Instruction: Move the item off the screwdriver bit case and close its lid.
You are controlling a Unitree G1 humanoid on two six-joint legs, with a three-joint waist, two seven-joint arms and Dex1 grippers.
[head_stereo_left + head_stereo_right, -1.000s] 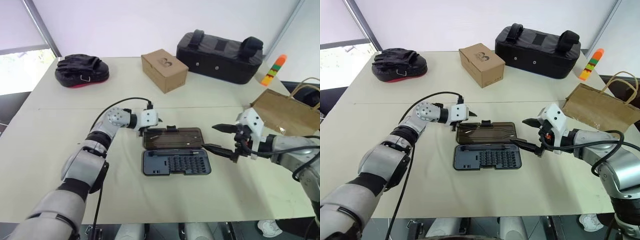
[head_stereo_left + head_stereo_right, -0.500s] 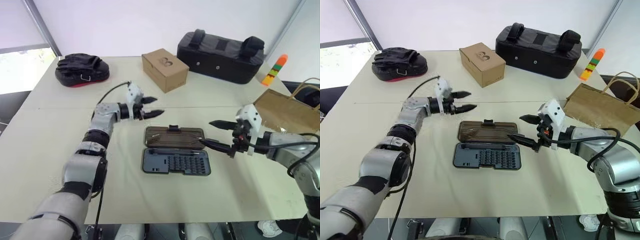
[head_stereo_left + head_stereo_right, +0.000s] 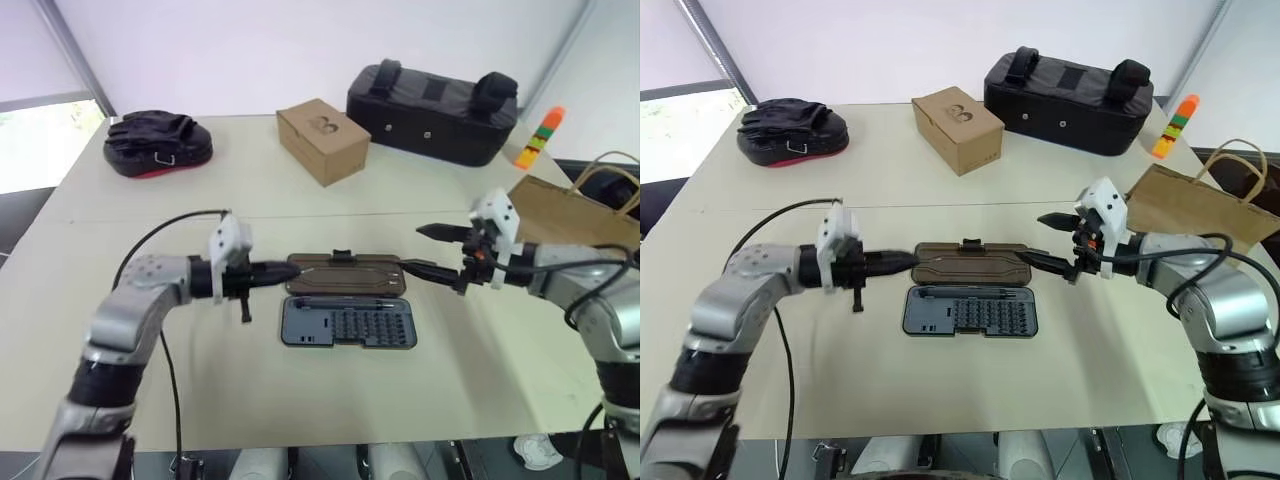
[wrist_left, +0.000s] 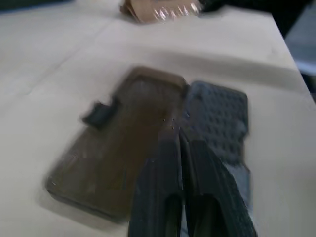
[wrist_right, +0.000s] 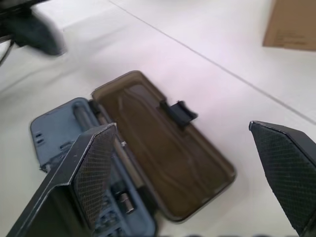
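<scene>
I see the screwdriver bit case (image 3: pixel 348 325) open near the table's (image 3: pixel 300 400) middle, rows of bits inside, the lid (image 3: pixel 345 272) flat behind it. My left gripper (image 3: pixel 290 270) is pressed together at the lid's end; my right gripper (image 3: pixel 422 250) is spread wide. The paper bag (image 3: pixel 575 215) lies at the right edge, a cardboard box (image 3: pixel 322 141) and black bag (image 3: pixel 432 98) far back.

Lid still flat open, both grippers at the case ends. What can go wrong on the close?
1. The left gripper is shut, its tip at the left end of the lid, which lies flat; pushing could slide the bit case rather than swing the lid over.
2. The right gripper is open, hovering at the lid's right end; the two could collide over the case.
3. The latch tab may not catch.
</scene>
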